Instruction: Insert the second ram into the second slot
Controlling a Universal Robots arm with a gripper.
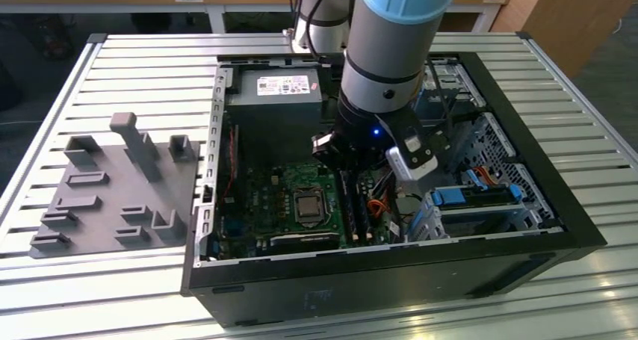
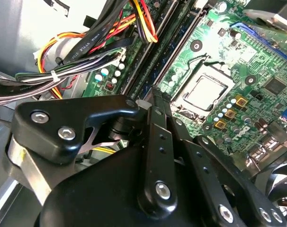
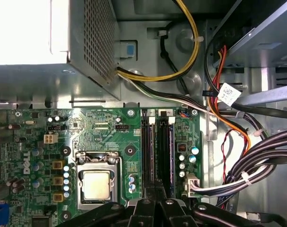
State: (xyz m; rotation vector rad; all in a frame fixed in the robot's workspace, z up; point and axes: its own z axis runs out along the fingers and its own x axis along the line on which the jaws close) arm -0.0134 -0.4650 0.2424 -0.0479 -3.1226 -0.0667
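Green motherboard (image 3: 110,142) fills the case floor, and the gripper (image 3: 155,201), jaws shut and empty just above what looks like the second ram (image 3: 166,156) in its slot, should, I judge, press straight down, keeping even force along the stick.

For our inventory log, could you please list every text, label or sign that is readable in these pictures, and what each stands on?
On the power supply, a white label: too small to read.
On an orange cable, a white tag: print blurred.
On the motherboard, white markings and a logo: too small to quote reliably.
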